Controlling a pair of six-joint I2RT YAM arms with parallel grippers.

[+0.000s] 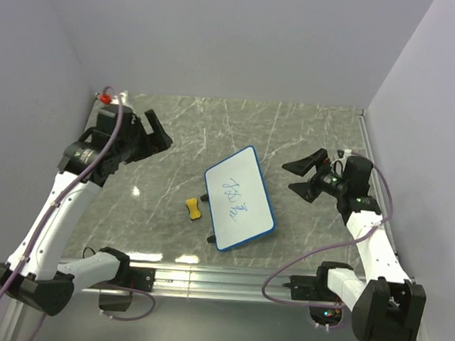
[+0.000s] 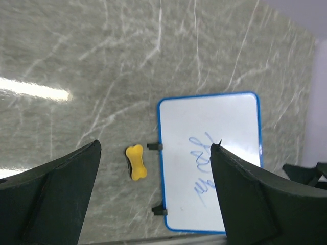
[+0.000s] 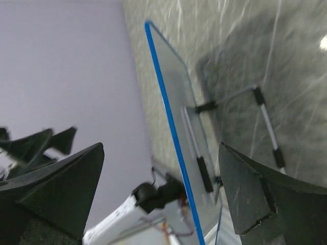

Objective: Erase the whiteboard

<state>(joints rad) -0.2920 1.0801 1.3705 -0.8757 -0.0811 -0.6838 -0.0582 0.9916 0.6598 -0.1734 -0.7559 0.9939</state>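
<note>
The whiteboard [image 1: 239,208] stands propped in the middle of the table, blue-framed, with blue scribbles on its white face. It also shows in the left wrist view [image 2: 208,158] and edge-on from behind in the right wrist view [image 3: 173,127]. A yellow bone-shaped eraser [image 1: 194,209] lies just left of the board, also in the left wrist view [image 2: 136,162]. My left gripper [image 1: 158,135] is open and empty, raised at the far left. My right gripper [image 1: 305,175] is open and empty, just right of the board.
The grey marble table [image 1: 214,131] is walled in by pale partitions at the back and sides. A metal rail [image 1: 228,279] runs along the near edge between the arm bases. A red and white fitting [image 1: 106,97] sits on my left gripper's wrist.
</note>
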